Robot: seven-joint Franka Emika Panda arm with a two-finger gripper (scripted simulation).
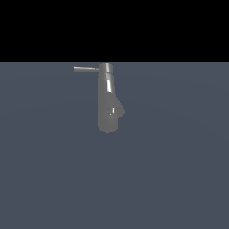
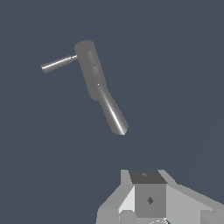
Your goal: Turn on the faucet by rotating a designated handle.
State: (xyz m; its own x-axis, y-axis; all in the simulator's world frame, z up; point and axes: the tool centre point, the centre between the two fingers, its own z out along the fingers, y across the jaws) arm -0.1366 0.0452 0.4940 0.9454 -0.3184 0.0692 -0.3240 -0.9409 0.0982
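- I see the handle (image 1: 86,69) as a thin grey rod sticking straight out from the faucet's narrow cap toward the exterior view's left, roughly level. In the wrist view the handle (image 2: 57,64) shows as a slim bright rod leaving the cap sideways, its free tip in open space.
- The faucet (image 1: 108,103) stands on its own in the upper middle of the exterior view, a glossy grey body that widens from the cap to a rounded end, with a small bump on the side toward the exterior view's right. From the wrist camera the faucet (image 2: 94,74) lies at a slant, a thicker upper section running into a narrower shiny length.
- The cap end sits right at the far edge of the grey surface (image 1: 170,179), where it meets the black background.
- All round the faucet I see flat, even grey. The handle's tip has room on every visible side, and nothing touches or crowds the rod.
- The claw (image 2: 146,197) shows only in the wrist view, as pale grey blocky housing at the frame's border, well apart from faucet and handle.
- I cannot make out its fingertips, so I cannot tell how far it is parted. It touches nothing I can see and has hold of nothing visible.
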